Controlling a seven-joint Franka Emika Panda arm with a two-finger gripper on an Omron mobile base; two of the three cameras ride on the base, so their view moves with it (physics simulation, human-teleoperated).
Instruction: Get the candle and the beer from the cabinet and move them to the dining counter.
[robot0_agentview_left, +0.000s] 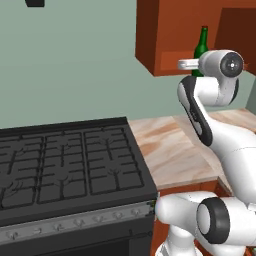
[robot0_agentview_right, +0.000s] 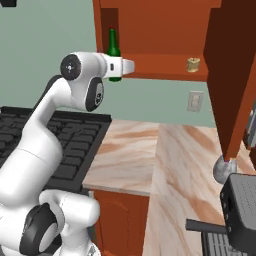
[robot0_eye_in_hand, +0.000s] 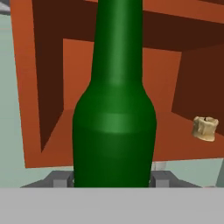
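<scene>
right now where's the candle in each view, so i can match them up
Left base view: I can't make out the candle here.
Right base view: candle at upper right, on the cabinet shelf.
Hand view: candle at right edge.
Shared landmark: the beer, held in the gripper.

— Is the light strong here?

— It is even and soft, no hard shadows. Inside the reddish-brown wooden wall cabinet the back corners are darker.

— Any glare or blur?

— A mild pale band shines on the slim dark-green glass bottle. The edges are sharp everywhere, a little jagged, and the straight lines do not bend at the borders.
</scene>
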